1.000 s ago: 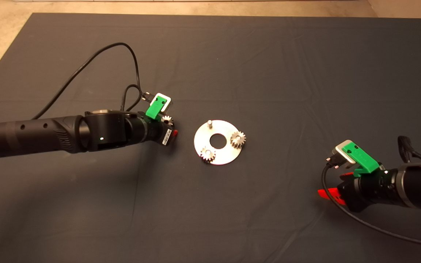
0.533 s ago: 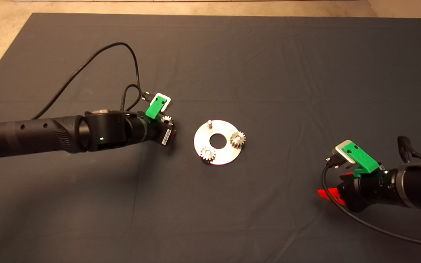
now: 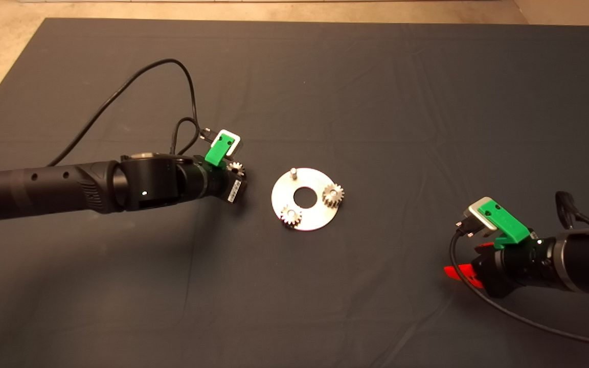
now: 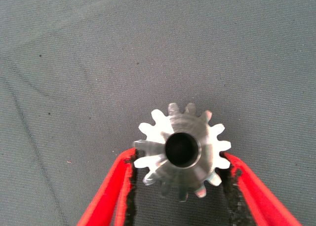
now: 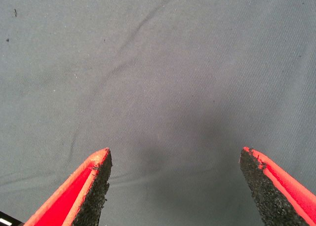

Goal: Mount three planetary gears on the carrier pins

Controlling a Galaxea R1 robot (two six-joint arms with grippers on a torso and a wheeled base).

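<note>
Since the earlier frame, the left end effector has closed further, and its red finger no longer shows in the head view. It is clenched on the third gear, its pads pressing the teeth from both sides, left of the disc on the dark mat. Two gears sit on their pins on the disc; the far pin is bare. The right end effector rests at the near right with fingers spread apart, holding nothing.
</note>
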